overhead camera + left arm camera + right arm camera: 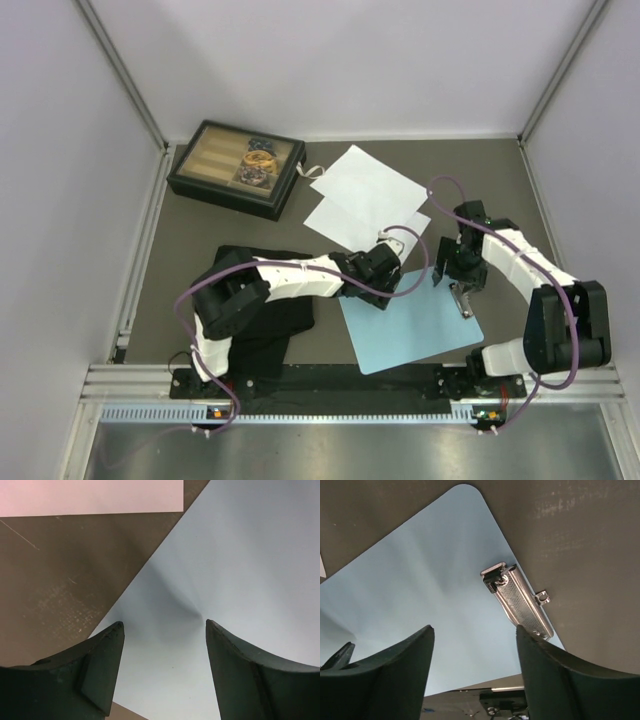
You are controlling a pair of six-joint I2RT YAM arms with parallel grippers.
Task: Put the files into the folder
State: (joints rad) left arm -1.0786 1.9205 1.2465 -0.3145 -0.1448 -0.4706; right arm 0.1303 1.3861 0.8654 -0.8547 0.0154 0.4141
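Early step, nothing filed yet. The folder (410,325) lies flat on the table (500,190) in front of the arm bases, with its clip (466,308) on the right short edge. The clip lies flat against the board in the right wrist view (517,600), so it looks closed with nothing under it. The files (365,185), two white sheets overlapping each other, lie on the table just beyond the folder's far-left corner. In the left wrist view a sheet edge (90,495) sits just beside the folder (240,555) with a thin strip of table between them. The left claw (385,288) is over the folder's far-left part, fingers apart and empty (165,625). The right claw (462,280) hovers above the folder near the clip, fingers apart and holding nothing (472,630), with the clip just off its right finger. Judgement: this is set-up at the folder, before any sheet is picked. Next the right claw likely needs to press the clip's lever to open it. The left claw must then get a sheet and slide its edge under. Thin paper lying flat on the table will be hard to pinch and may need dragging. A compartment box (235,165) at far left and a black cloth (265,325) by the left arm look uninvolved.
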